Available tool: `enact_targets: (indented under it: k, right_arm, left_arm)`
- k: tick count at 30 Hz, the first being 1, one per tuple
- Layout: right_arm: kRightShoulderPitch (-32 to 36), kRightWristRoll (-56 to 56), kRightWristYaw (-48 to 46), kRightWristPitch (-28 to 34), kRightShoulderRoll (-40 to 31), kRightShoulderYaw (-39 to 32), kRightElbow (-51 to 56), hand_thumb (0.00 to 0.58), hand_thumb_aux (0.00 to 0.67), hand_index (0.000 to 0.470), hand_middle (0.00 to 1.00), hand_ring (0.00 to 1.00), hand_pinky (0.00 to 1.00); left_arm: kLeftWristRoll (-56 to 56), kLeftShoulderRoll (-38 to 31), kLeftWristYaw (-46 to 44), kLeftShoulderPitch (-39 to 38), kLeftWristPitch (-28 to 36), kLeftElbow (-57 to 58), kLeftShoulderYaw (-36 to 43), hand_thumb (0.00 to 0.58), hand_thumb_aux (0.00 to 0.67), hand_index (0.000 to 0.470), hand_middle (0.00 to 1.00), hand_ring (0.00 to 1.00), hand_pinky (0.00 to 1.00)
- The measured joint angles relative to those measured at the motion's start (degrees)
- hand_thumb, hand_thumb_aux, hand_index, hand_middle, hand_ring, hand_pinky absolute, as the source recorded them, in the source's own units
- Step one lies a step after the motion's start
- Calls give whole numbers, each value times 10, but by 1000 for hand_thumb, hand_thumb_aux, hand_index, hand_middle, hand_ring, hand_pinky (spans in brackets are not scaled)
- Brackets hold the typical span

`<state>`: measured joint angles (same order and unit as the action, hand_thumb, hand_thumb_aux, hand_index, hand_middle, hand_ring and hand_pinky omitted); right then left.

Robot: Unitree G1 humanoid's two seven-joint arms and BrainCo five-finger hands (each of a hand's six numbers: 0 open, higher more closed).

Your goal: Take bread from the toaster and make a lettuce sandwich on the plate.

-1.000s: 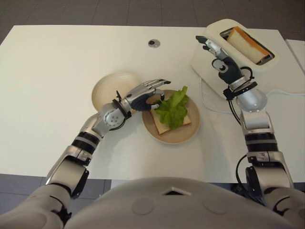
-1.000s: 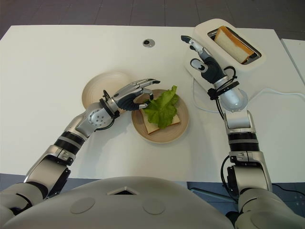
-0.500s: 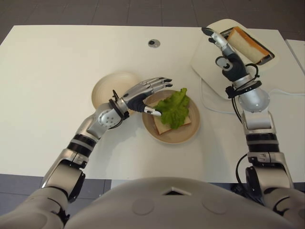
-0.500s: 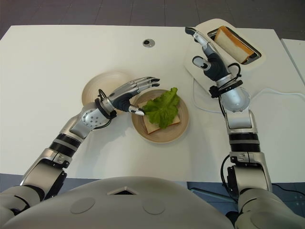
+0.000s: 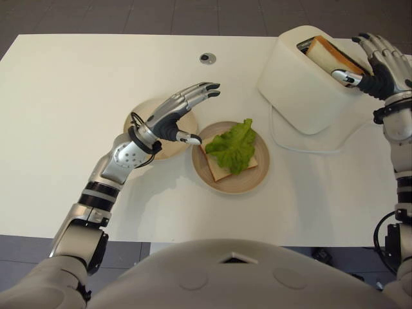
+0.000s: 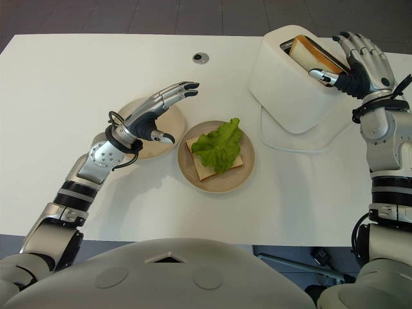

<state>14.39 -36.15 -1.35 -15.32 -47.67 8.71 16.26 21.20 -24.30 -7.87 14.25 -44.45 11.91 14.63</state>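
A white toaster [image 5: 308, 87] stands at the back right with a slice of bread [image 5: 327, 56] sticking out of its slot. My right hand [image 5: 381, 59] hovers open over the toaster's right end, its thumb close to the bread without holding it. The tan plate [image 5: 259, 179] in the middle carries a bread slice [image 5: 221, 170] topped with a green lettuce leaf [image 5: 235, 144]. To the plate's left, my left hand [image 5: 179, 111] is raised and open, holding nothing.
An empty cream dish [image 5: 170, 151] lies under my left hand, touching the plate's left side. The toaster's white cable [image 5: 302, 149] curls on the table in front of it. A small round grommet [image 5: 208, 58] sits at the back centre.
My right hand has swung from the toaster's left side over to its right end, beside the bread. My left hand has drawn back from the lettuce and risen over the cream dish.
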Motion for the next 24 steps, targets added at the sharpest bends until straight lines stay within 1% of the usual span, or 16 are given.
enact_targets:
  k: [1,2,3,5,6,7,8,13,16,19,20,22,24]
  right_arm:
    - [0,6,-6,-3,0,-4,0,577,623,437,0,0,0]
    - [0,22,-14,-9,1,-10,-2,580,670,470,0,0,0]
    - [0,35,-20,-17,3,-13,-8,580,670,470,16,16,16]
    - [2,61,-22,-32,9,-14,-20,580,670,470,259,259,259]
    - [4,69,-19,-35,9,-12,-20,580,670,470,420,420,420]
    - [5,70,-15,-40,9,-9,-21,580,670,470,694,694,694]
    - [5,73,-7,-40,9,-7,-20,580,670,470,1000,1000,1000]
    - [18,112,48,-66,19,31,-26,580,670,470,1000,1000,1000]
    - [34,124,92,-90,24,56,-48,580,670,470,1000,1000,1000]
    - [35,185,91,-117,43,76,-87,580,670,470,1000,1000,1000]
    - [36,216,77,-122,46,77,-100,580,670,470,1000,1000,1000]
    - [35,293,30,-126,62,72,-136,580,670,470,1000,1000,1000]
    - [33,339,-8,-123,68,61,-155,580,670,470,1000,1000,1000]
  left_arm:
    - [0,0,0,0,0,0,-2,0,0,0,0,0,0]
    - [1,0,0,0,-1,0,-4,0,0,0,0,0,0]
    - [1,0,0,0,-1,0,-4,0,0,0,0,0,0]
    - [1,0,0,0,-2,0,-5,0,0,0,0,0,0]
    - [2,0,0,-1,-3,0,-5,0,0,0,0,0,0]
    - [2,1,0,-1,-3,0,-5,0,0,0,0,0,0]
    - [2,1,0,-1,-3,0,-6,0,0,0,0,0,0]
    - [2,2,2,-1,-10,1,-9,0,0,0,0,0,0]
    - [2,3,6,-1,-13,3,-13,0,0,0,0,0,0]
    - [-5,4,7,-1,-17,3,-17,0,0,0,0,0,0]
    - [-23,5,3,-1,-22,3,-17,0,0,0,0,0,0]
    - [-123,6,-27,-8,-29,-19,-16,0,0,0,0,0,0]
    - [-217,5,-54,-16,-31,-55,-15,0,0,0,0,0,0]
